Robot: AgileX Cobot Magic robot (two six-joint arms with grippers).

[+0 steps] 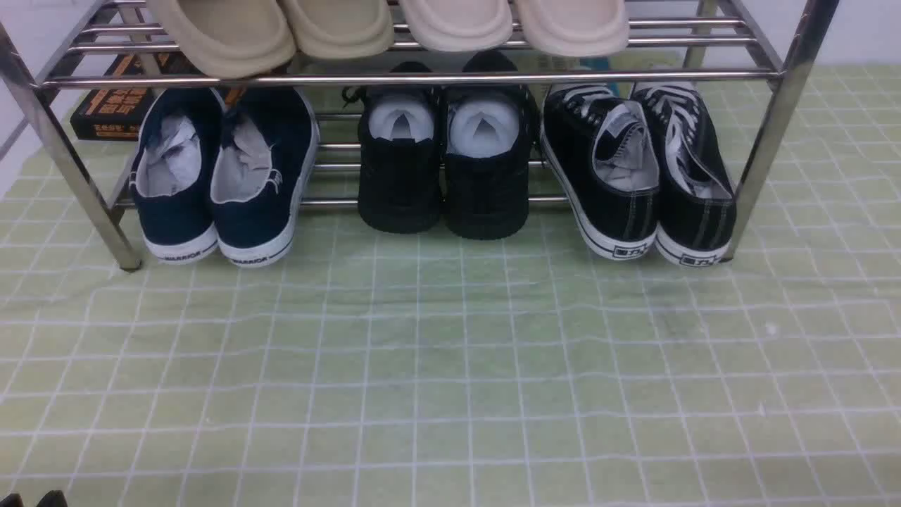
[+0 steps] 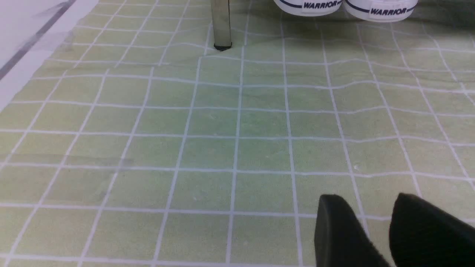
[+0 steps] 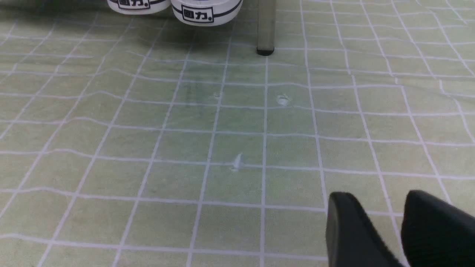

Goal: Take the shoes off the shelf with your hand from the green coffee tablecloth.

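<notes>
A pair of black canvas low-top sneakers (image 1: 637,179), with white laces and white striped soles, stood at the right end of the lower tier of the shiny steel-tube shoe shelf (image 1: 778,134). Their heels faced the near side, and a pair of all-black shoes (image 1: 443,169) and white-soled navy slip-ons (image 1: 225,176) sat to their left. The shelf stood on the pale green, white-gridded tablecloth (image 1: 450,366), where the black left gripper (image 2: 369,198) and black right gripper (image 3: 378,196) were over bare cloth on the near side, each with jaws apart and holding nothing.

Navy slip-ons (image 1: 253,211) sit beside black mesh shoes (image 1: 486,193), beige slippers (image 1: 338,28) above.
</notes>
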